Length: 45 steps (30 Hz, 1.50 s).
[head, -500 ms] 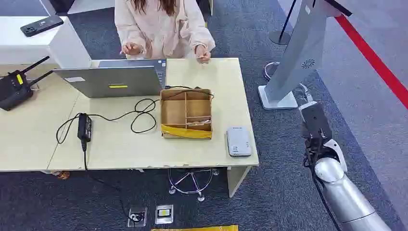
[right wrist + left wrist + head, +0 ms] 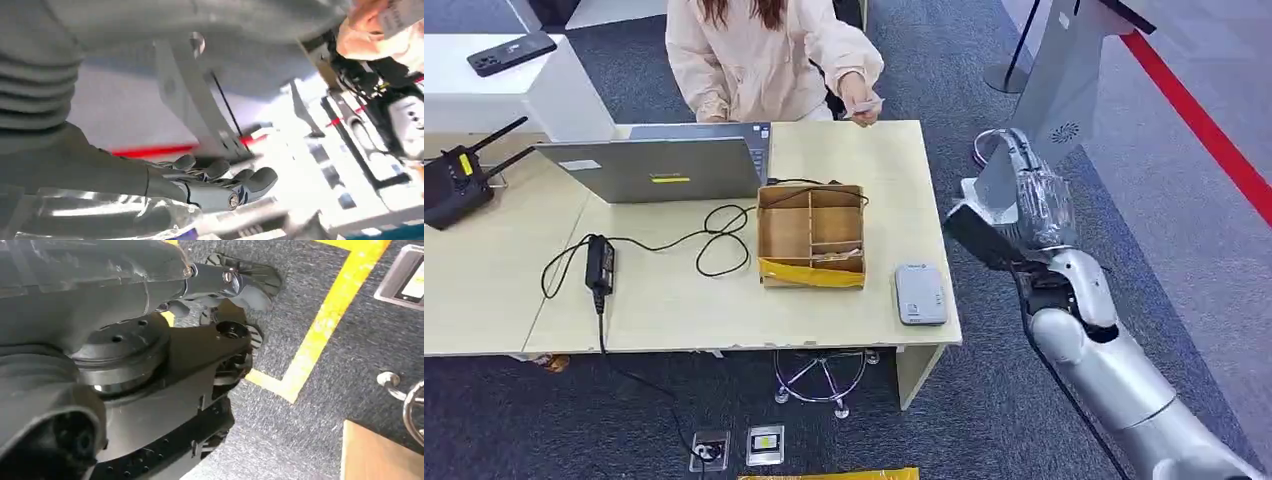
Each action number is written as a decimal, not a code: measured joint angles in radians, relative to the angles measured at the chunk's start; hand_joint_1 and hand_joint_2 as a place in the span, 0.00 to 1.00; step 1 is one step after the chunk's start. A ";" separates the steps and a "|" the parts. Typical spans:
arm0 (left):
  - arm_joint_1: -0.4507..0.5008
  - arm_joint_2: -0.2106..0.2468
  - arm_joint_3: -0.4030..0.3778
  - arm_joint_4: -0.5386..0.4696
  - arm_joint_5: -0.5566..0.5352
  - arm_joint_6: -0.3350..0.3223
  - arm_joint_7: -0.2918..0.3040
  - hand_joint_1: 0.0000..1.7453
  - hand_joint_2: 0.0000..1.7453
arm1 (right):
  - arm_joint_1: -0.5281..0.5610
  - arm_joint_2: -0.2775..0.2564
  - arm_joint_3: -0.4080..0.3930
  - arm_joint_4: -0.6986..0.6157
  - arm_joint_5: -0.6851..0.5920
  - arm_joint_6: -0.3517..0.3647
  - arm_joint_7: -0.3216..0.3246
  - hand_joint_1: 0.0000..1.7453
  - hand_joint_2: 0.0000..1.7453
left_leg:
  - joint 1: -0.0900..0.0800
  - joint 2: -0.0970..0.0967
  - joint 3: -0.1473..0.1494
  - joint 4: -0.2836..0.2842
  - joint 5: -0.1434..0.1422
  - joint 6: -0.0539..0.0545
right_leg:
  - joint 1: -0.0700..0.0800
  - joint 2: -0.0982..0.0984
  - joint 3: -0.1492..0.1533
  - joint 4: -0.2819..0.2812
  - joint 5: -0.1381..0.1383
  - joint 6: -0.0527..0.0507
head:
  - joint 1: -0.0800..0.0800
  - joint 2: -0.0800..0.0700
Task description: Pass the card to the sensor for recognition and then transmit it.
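Note:
A person behind the table holds a small pale card (image 2: 865,105) over its far right corner; the right wrist view shows the card (image 2: 400,15) in that same hand. The grey card sensor (image 2: 921,293) lies flat on the table's near right corner. My right hand (image 2: 1028,196) is raised just off the table's right edge, level with the cardboard box and well short of the card. Its fingers (image 2: 225,182) are stretched out and apart with nothing in them. My left hand (image 2: 165,275) hangs low over the carpet, and its fingers (image 2: 240,282) reach out holding nothing.
A compartmented cardboard box (image 2: 811,235) stands mid-table beside the sensor, with a laptop (image 2: 659,165), cables and a power brick (image 2: 600,262) to its left. A black router (image 2: 454,185) sits far left. A grey kiosk stand (image 2: 1049,110) rises right of the table, close behind my right hand.
My right arm has shifted a little and its wrist has turned, so the hand now points sideways beside the table's edge. The person now holds a card over the far right corner.

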 joint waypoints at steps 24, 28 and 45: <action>-0.003 0.000 -0.034 0.000 0.025 0.018 0.000 0.00 0.00 | -0.203 0.126 0.324 0.185 0.113 0.005 0.051 0.00 1.00 | 0.000 -0.001 -0.001 0.000 0.000 0.000 | 0.000 -0.001 -0.001 0.000 0.000 0.000 | 0.001 0.000; -0.003 0.000 -0.041 0.000 0.036 0.025 0.000 0.00 0.00 | -0.229 0.145 0.344 0.242 0.082 -0.020 0.051 0.00 1.00 | 0.000 -0.001 -0.001 0.000 0.000 0.000 | 0.000 0.000 -0.001 0.000 0.000 0.000 | 0.000 0.000; -0.003 0.000 -0.076 0.000 0.055 0.045 0.008 0.00 0.00 | -0.307 0.187 0.384 0.462 0.013 -0.099 0.022 0.00 1.00 | 0.000 -0.001 -0.001 0.000 0.000 0.000 | 0.000 0.000 -0.001 0.000 0.000 0.000 | 0.000 0.000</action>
